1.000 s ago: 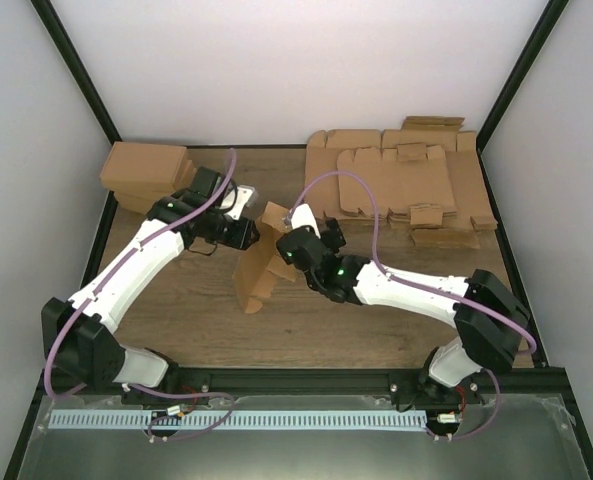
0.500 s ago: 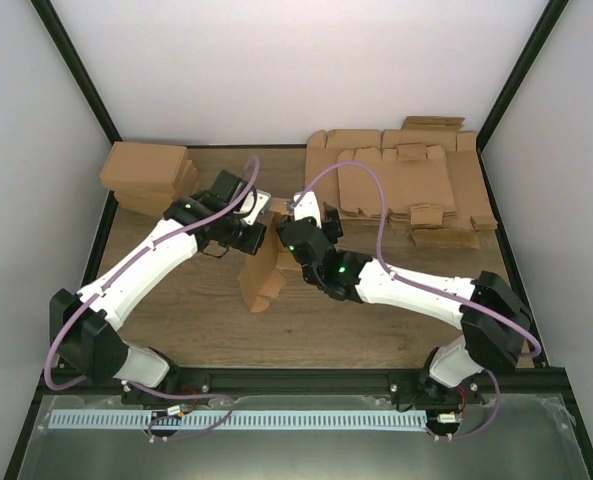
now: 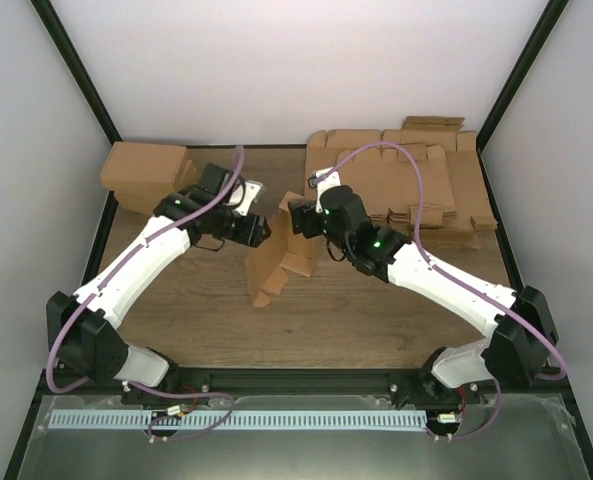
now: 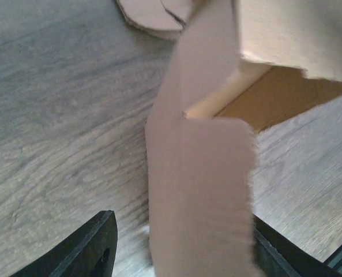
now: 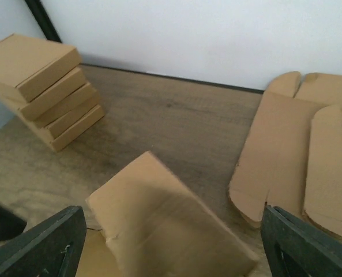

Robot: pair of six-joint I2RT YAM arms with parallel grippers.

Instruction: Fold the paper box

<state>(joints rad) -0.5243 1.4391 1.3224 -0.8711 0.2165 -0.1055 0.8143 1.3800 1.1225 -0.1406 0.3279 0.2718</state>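
Note:
The paper box (image 3: 273, 262) stands half folded on the wooden table between both grippers. My left gripper (image 3: 260, 232) is at its upper left edge. In the left wrist view the left gripper (image 4: 182, 218) is open, with a flap of the box (image 4: 199, 190) between its fingers, close to the right finger (image 4: 269, 245). My right gripper (image 3: 296, 218) is at the box's top right. In the right wrist view the right gripper (image 5: 173, 210) is wide open, with a raised panel of the box (image 5: 159, 225) between its fingers.
A stack of folded brown boxes (image 3: 146, 175) sits at the back left and shows in the right wrist view (image 5: 44, 86). Overlapping flat cardboard sheets (image 3: 406, 180) lie at the back right, also in the right wrist view (image 5: 297, 150). Black frame rails border the table.
The right arm has swung back and to the right, its gripper now at the box's top right. The box has shifted slightly right. The left gripper has barely moved.

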